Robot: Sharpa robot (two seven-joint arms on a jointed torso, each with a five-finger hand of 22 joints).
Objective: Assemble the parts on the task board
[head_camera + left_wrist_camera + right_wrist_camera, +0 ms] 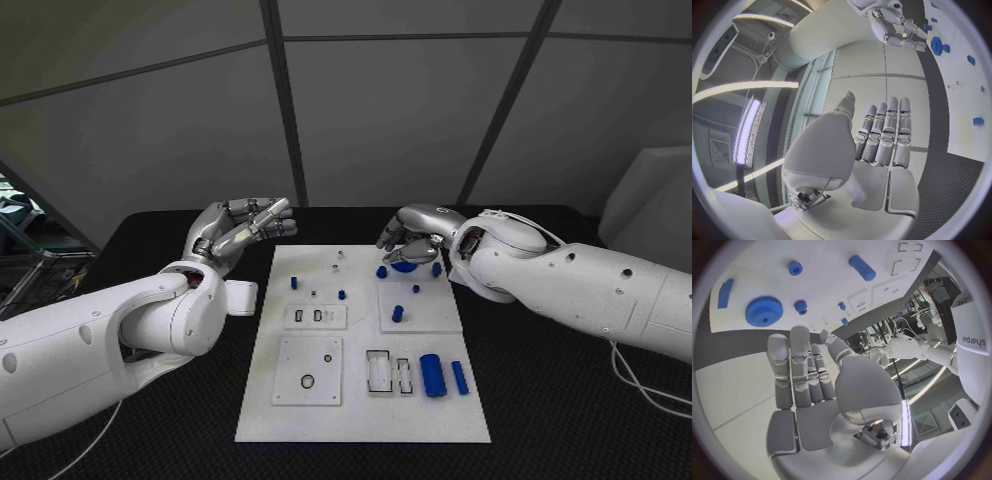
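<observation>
The white task board (pixel 361 410) lies in the middle of the black table. A blue gear (pixel 404 267) sits near the board's far edge, and my right hand (pixel 418 238) hovers just above it, fingers apart and empty. In the right wrist view the gear (pixel 764 311) lies beyond the straight fingers (pixel 798 365), with a small blue gear (pixel 801 306) beside it. My left hand (pixel 238 228) is raised off the board's far left corner, fingers straight and holding nothing; its bare palm (pixel 879 145) faces the camera. Two blue cylinders (pixel 433 375) lie at the board's near right.
Small blue pegs (pixel 342 295) stand around the board's middle, and a short blue piece (pixel 397 313) sits on the right inset plate. A white cable (pixel 635 385) trails on the table at the right. A grey panelled wall rises behind the table.
</observation>
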